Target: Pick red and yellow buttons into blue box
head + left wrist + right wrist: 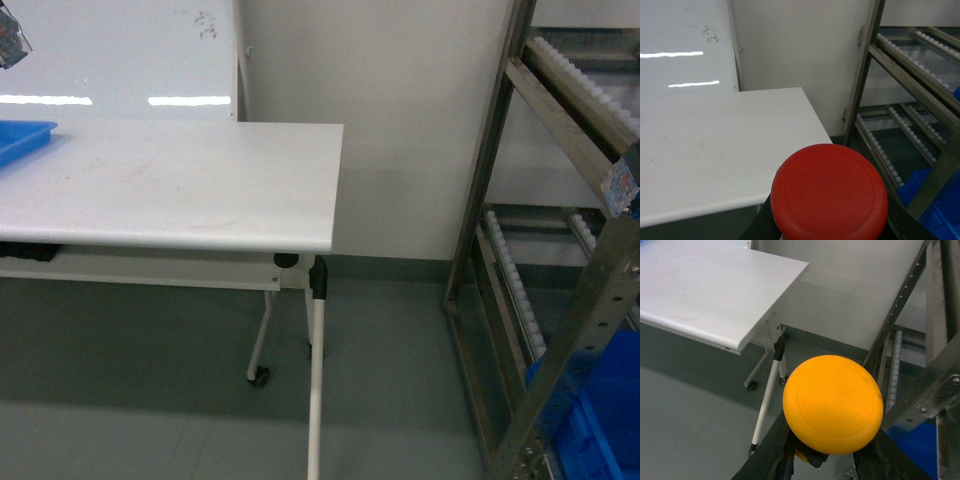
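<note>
The round, smooth red mushroom-cap button (830,192) is filling the lower centre of the left wrist view, sitting clamped in the left gripper (827,227). The matching glossy yellow cap button (833,403) is sitting gripped between the right gripper's (822,460) dark fingers (772,452). The blue ribbed plastic crate (600,420) is showing at lower right, inside the metal roller rack (560,200), beside the white table (170,180).

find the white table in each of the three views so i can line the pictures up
Head: the white table fills the left half, corner near centre.
Left wrist: it covers the left side, behind the red button.
Right wrist: upper left, above the yellow button.
Shared landmark: the metal roller rack on the right.
</note>
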`<state>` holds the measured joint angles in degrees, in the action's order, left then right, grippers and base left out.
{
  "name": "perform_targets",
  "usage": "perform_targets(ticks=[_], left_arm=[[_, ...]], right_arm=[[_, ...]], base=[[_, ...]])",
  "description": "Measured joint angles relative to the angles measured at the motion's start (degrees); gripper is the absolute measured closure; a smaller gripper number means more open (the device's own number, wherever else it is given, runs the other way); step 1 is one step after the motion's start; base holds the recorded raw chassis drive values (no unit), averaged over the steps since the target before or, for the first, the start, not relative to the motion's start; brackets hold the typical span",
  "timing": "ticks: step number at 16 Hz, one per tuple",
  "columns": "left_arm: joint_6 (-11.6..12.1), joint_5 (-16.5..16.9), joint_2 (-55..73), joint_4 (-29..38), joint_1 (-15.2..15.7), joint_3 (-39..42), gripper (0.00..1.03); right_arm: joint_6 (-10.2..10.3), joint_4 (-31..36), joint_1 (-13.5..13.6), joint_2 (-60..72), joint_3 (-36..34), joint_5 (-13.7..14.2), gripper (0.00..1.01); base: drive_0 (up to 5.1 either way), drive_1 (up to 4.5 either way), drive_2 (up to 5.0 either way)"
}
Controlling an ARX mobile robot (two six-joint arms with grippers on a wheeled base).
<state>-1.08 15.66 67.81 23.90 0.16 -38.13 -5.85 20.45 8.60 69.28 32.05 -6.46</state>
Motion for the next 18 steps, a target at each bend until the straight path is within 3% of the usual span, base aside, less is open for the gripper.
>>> perform_targets(ticks=[18], left_arm=[[0.0, 0.1, 0.1, 0.1, 0.0, 0.0, 0.78]], right_arm=[[0.0, 0.2, 0.0, 0.0, 0.0, 0.0, 0.76]], base=[[4.7, -2.23, -2.2]])
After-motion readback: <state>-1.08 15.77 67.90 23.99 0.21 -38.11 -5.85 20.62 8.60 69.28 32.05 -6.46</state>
